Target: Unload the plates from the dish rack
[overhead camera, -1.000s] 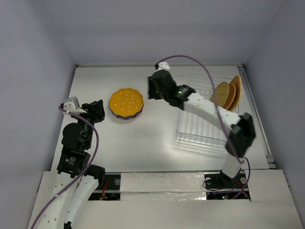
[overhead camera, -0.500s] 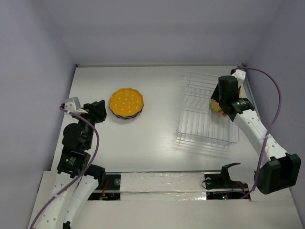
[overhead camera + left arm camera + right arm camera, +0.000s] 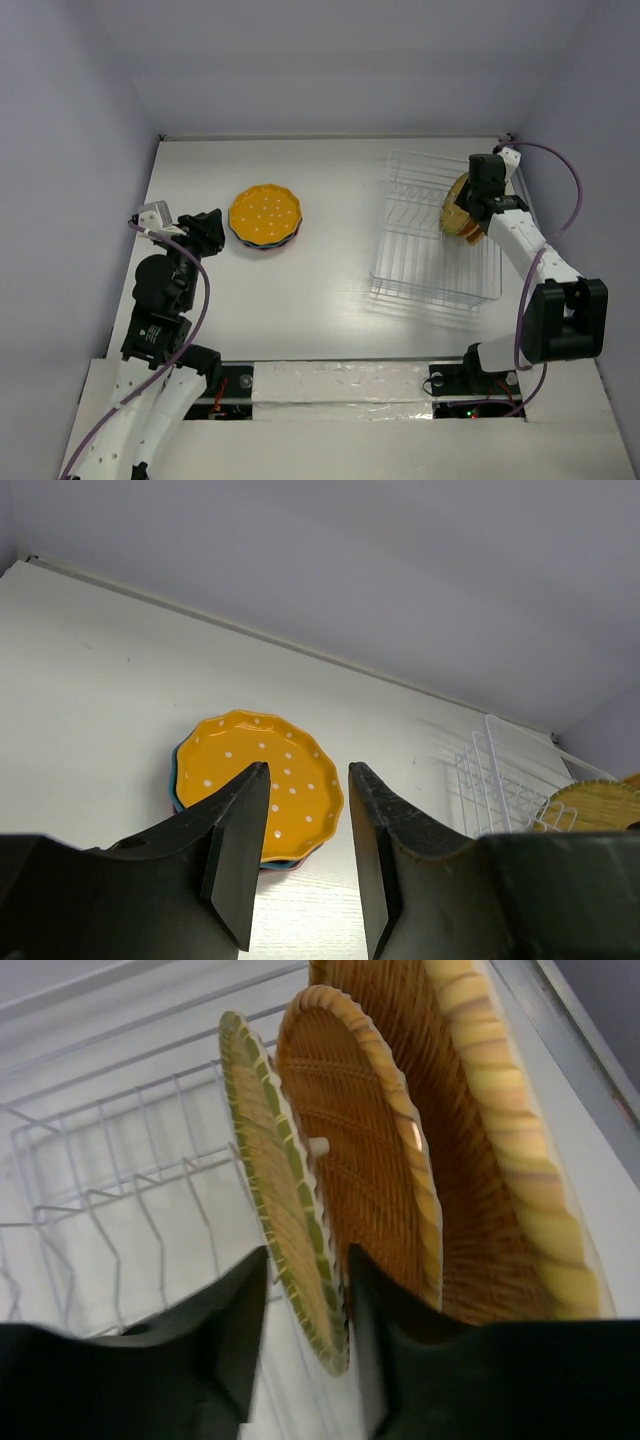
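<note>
Three woven plates point(image 3: 456, 210) upright in the rack point(image 3: 420, 262)

Near the left edge of the table point(image 3: 330, 290): left gripper point(image 3: 208, 228), jaws slightly parted, holding nothing. Between it and the rack: yellow dotted plate point(image 3: 265, 213), lying flat on a blue plate point(image 3: 177, 780). Toward the far right corner: the wire rack, woven plates on edge along its right side. Right gripper point(image 3: 305, 1260) astride the front plate point(image 3: 285, 1210), jaws apart either side of the rim; contact impossible to tell.

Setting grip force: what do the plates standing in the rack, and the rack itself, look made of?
The standing plates look woven, straw or rattan, matte: weave rows and coiled rims show. The dish rack looks like thin wire, coated white or clear.
</note>
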You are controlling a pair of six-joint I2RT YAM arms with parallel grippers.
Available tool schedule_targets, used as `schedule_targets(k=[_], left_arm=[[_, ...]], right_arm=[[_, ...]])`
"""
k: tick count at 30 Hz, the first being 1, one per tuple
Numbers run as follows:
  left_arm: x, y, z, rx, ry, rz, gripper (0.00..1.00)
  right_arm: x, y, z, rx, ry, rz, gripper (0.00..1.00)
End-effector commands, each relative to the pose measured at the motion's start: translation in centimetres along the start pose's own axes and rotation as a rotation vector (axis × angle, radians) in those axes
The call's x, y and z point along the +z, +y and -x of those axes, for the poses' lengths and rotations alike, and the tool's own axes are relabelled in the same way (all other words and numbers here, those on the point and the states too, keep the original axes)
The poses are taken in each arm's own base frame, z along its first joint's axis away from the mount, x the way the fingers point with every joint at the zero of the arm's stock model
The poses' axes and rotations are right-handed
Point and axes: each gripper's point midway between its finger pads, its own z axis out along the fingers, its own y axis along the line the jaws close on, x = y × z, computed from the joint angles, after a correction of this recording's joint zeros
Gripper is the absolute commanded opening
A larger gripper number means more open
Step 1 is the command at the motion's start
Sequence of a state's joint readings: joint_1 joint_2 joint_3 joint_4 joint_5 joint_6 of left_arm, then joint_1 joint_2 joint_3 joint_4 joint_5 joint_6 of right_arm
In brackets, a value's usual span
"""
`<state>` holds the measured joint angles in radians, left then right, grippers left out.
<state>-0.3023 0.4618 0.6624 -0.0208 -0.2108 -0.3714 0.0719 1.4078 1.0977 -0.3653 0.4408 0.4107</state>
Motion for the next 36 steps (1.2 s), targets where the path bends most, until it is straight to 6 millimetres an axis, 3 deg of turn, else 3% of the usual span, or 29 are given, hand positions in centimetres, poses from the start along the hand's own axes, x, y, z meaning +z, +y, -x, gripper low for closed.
schedule_targets(k=[1,6,10,15,19,21,22,23,24,25,28,32,33,36], left_arm=[[0.0,-0.5,0.7,0.001,-0.025,-0.020,0.35],[0.0,-0.5,0.8,0.005,-0.023,-0.020,0.35],[0.0,-0.5,0.7,0.008,-0.022,-0.019,0.35],[0.1,-0.5,0.6,0.008,-0.018,-0.017,0.35],[0.2,-0.4,0.5,0.010,-0.015,-0.016,0.35],[0.2,-0.5,0.5,0.008,-0.015,-0.016,0.35],[0.2,-0.4,0.5,0.010,-0.015,-0.016,0.35],[0.2,-0.4,0.5,0.009,-0.014,-0.015,0.35],[0.2,-0.4,0.5,0.009,-0.014,-0.015,0.35],[0.2,-0.4,0.5,0.009,-0.012,-0.015,0.35],[0.3,-0.4,0.4,0.011,-0.010,-0.013,0.35],[0.4,-0.4,0.3,0.015,-0.004,-0.011,0.35],[0.4,-0.4,0.3,0.015,-0.004,-0.011,0.35],[0.4,-0.4,0.3,0.015,-0.004,-0.011,0.35]], right_arm=[[0.6,0.9,2.8,0.017,-0.085,0.031,0.37],[-0.6,0.0,4.5,-0.031,-0.146,0.006,0.22],[-2.7,-1.0,6.3,-0.034,-0.200,-0.005,0.02],[-5.8,-0.3,8.3,-0.028,-0.259,0.039,0.00],[-10.5,0.2,11.2,0.007,-0.340,0.125,0.00],[-12.4,1.2,11.8,0.026,-0.360,0.201,0.00],[-14.4,3.0,11.8,0.028,-0.364,0.325,0.00],[-15.2,4.1,11.6,0.046,-0.359,0.392,0.00],[-16.0,5.2,10.9,0.045,-0.340,0.461,0.00],[-17.7,7.9,9.7,0.027,-0.314,0.596,0.00],[-19.6,12.2,5.7,-0.011,-0.216,0.777,0.00],[-23.6,19.0,-2.6,-0.176,-0.012,1.039,0.00],[-23.5,20.1,-4.5,-0.216,0.037,1.063,0.00],[-25.7,22.4,-9.1,-0.322,0.140,1.194,0.00]])
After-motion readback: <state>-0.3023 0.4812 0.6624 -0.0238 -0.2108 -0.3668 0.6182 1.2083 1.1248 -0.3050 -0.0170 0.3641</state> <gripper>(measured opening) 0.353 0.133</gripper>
